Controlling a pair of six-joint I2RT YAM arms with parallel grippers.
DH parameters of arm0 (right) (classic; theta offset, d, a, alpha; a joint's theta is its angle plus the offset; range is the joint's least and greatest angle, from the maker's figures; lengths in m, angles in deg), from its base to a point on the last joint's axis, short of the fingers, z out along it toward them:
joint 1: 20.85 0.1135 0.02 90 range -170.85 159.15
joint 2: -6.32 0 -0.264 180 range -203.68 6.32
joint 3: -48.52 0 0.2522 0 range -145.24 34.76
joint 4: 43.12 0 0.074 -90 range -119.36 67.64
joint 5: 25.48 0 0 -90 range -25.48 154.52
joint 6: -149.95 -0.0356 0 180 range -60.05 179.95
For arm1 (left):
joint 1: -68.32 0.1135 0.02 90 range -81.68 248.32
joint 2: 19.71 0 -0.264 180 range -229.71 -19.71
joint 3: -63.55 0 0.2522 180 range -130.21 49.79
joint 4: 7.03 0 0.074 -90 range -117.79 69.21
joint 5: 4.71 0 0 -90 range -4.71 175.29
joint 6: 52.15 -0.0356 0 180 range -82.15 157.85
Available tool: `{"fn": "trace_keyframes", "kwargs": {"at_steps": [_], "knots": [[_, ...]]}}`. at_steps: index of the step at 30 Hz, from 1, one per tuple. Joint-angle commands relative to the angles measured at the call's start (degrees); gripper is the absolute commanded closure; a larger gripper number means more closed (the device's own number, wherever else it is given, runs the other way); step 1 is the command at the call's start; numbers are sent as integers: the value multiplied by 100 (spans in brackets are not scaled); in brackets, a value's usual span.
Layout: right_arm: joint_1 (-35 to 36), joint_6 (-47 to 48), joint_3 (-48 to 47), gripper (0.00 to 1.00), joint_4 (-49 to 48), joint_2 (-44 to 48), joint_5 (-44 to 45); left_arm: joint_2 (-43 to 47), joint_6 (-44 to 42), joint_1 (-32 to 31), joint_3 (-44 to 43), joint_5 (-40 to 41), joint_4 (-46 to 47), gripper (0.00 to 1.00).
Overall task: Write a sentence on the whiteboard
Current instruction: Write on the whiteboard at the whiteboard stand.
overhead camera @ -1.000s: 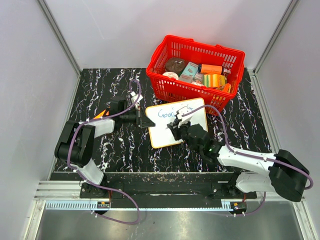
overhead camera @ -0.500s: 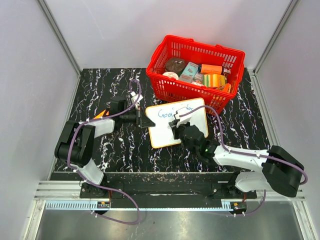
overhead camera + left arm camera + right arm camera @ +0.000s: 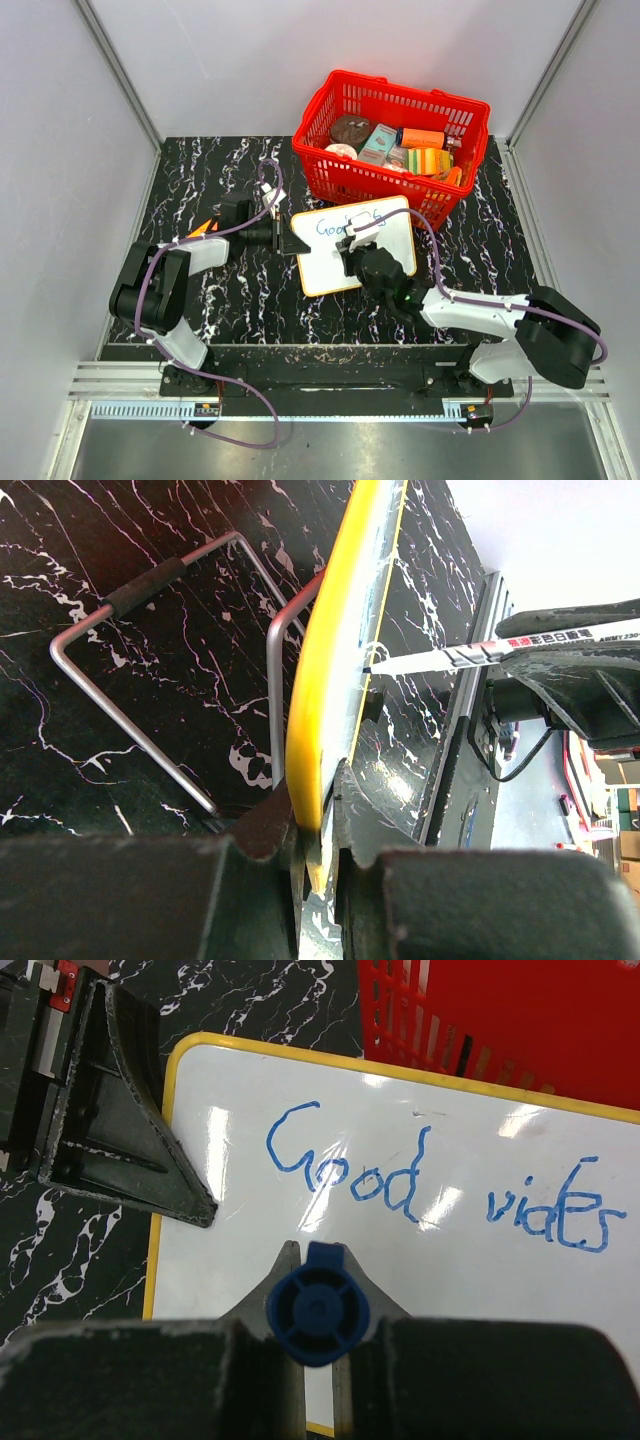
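Note:
The whiteboard [image 3: 330,262] with a yellow rim stands tilted on a wire stand, in front of the red basket [image 3: 470,135]. It shows edge-on in the left wrist view [image 3: 335,650] and face-on in the right wrist view [image 3: 420,1290]. My left gripper [image 3: 283,238] is shut on its left edge [image 3: 312,825]. Blue lettering [image 3: 430,1185] reads "Good vides" in one line. My right gripper [image 3: 352,250] is shut on a blue-capped marker [image 3: 318,1305], whose white barrel [image 3: 500,650] touches the board face with its tip below "Good".
The red basket holds several boxes and packets [image 3: 395,145]. The wire stand [image 3: 150,680] sits on the black marbled table behind the board. Grey walls close in the left, back and right. A metal rail [image 3: 320,385] runs along the near edge.
My right gripper with the marker has moved only a little at the board. The left gripper has not moved.

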Motion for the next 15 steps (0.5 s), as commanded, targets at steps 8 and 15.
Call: {"fn": "trace_keyframes", "kwargs": {"at_steps": [8, 15], "knots": [[40, -148, -395, 100, 101, -127, -214, -221, -681, -95, 50, 924, -349, 100], [40, -210, -457, 100, 470, -154, -153, -221, -681, -95, 59, 924, -340, 100]]}}
